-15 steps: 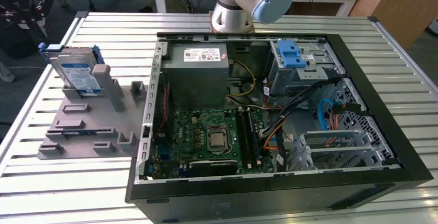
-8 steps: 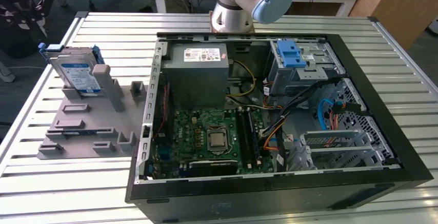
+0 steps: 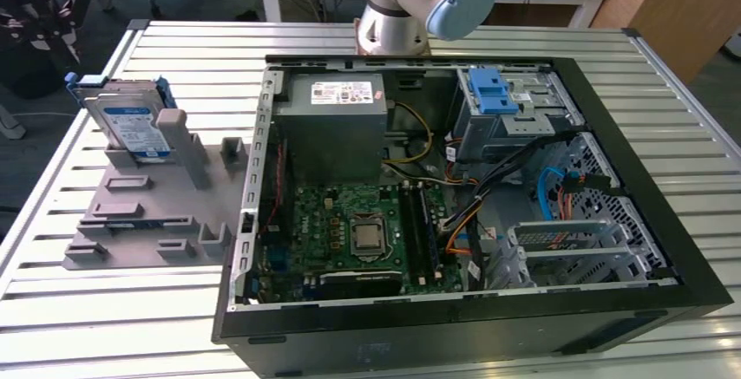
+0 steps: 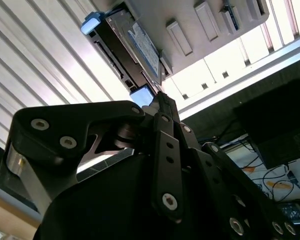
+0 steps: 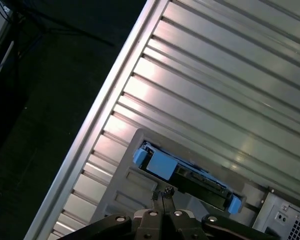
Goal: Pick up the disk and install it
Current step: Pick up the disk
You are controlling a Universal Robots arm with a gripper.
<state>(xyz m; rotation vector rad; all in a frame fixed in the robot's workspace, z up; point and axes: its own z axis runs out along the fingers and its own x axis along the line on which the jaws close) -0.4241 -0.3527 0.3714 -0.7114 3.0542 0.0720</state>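
First wrist view puts my tool, fingertips pressed together on nothing, just off the blue-framed edge of the disk; the second wrist view shows the same closed tips. Exterior view adds what those miss: the disk stands on edge in a grey holder on the slatted surface, to the exterior view's left of the open computer case. Its white and blue label faces out, with print I cannot read.
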